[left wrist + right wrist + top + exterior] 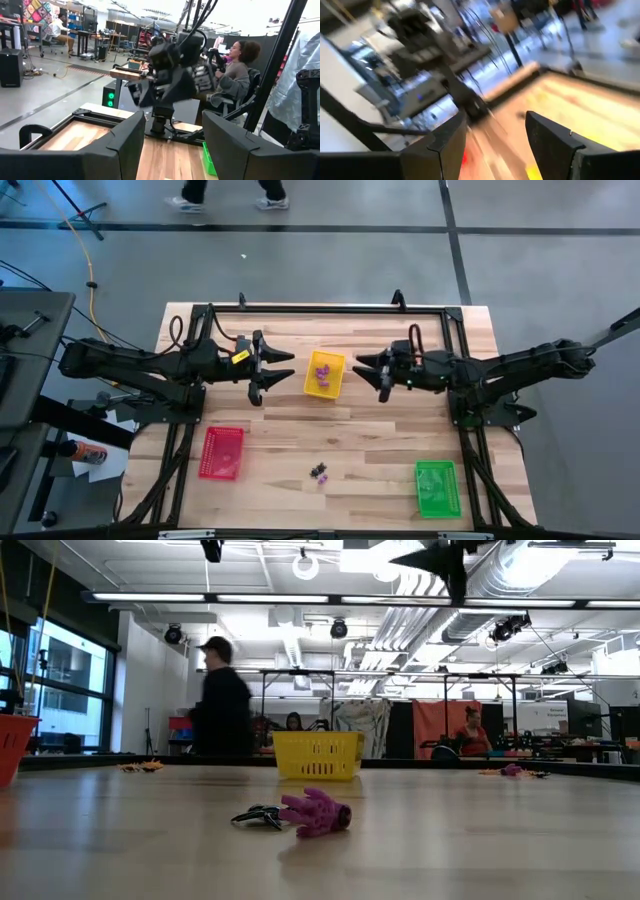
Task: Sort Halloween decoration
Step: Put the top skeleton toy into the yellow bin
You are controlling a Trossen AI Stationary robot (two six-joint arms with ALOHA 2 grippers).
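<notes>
Several tiny Halloween decorations lie loose on the wooden table near its front edge [320,472]; the low view shows a purple hand-shaped one [318,812] beside a black one [258,815]. More purple pieces [322,371] sit inside the yellow tray [311,385] at mid-table. My left gripper [275,377] hovers open just left of that tray, held level above the table. My right gripper [370,378] hovers open just right of the tray. Both wrist views show the dark fingers apart with nothing between them [172,145] [495,145].
A red tray [222,452] lies at the front left and a green tray [437,488] at the front right. A black frame [330,308] runs along the table's far edge. People stand and sit in the room behind [222,700].
</notes>
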